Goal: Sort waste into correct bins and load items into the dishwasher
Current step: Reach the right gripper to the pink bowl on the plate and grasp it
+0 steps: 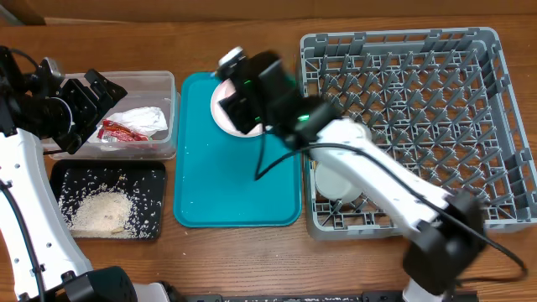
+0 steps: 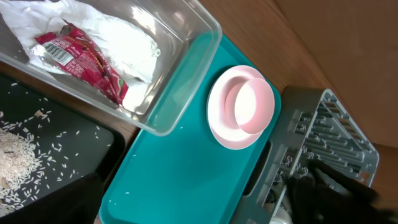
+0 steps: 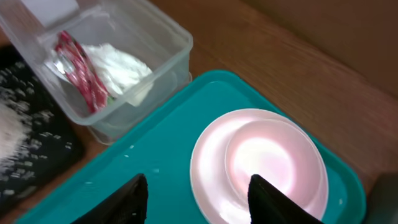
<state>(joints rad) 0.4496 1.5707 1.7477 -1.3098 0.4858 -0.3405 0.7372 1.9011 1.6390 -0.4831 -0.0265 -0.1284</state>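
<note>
Overhead top-down, far; wrist views close, sharing plate (image 2: 217, 124).

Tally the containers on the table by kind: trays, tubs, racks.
Trays: 2, the black tray and the teal tray
Tubs: 1, the clear tub
Racks: 1, the dish rack
Total: 4

The right arm (image 1: 377, 180) reaches out long, the right hand (image 3: 200, 202) at its end tipped downward, fingers (image 3: 134, 200) half open. The left hand (image 1: 88, 105) hovers, bent inward; its grip is wide open and empty.
</note>
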